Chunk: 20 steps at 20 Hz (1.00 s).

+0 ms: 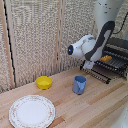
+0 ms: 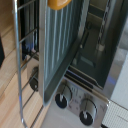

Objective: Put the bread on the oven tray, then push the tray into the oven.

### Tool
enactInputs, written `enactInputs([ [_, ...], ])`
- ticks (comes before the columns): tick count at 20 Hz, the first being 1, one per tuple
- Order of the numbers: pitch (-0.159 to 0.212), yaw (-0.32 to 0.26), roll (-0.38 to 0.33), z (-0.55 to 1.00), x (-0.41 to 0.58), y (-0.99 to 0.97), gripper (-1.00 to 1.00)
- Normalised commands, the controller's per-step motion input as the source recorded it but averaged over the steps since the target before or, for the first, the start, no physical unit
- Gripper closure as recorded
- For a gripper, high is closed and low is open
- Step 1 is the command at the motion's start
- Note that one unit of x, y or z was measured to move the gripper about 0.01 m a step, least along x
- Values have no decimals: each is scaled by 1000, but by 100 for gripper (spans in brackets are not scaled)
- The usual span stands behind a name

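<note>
At the right edge of the exterior view, one small boxy black-and-silver toaster oven stands open, with one flat dark pan of thin parallel wire bars drawn out in front of it. One flat orange-yellow bread block lies on those bars. The wrist view shows two round knobs on the oven's silver panel. The glossy white-and-black arm bends down from the upper right, its white boxy clamp at the pan's near edge; whether its fingers are apart is unclear. On the pale wooden table: one round yellow bowl, one blue cup, one patterned white plate.
</note>
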Motion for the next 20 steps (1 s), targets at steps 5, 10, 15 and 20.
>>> enactInputs([
  [5,0,185,40,-85,-101,-459,-100],
  [10,0,120,64,-15,-34,-243,-100],
  [15,-2,46,31,5,-58,-58,100],
  [20,-9,3,-2,18,-55,-9,100],
])
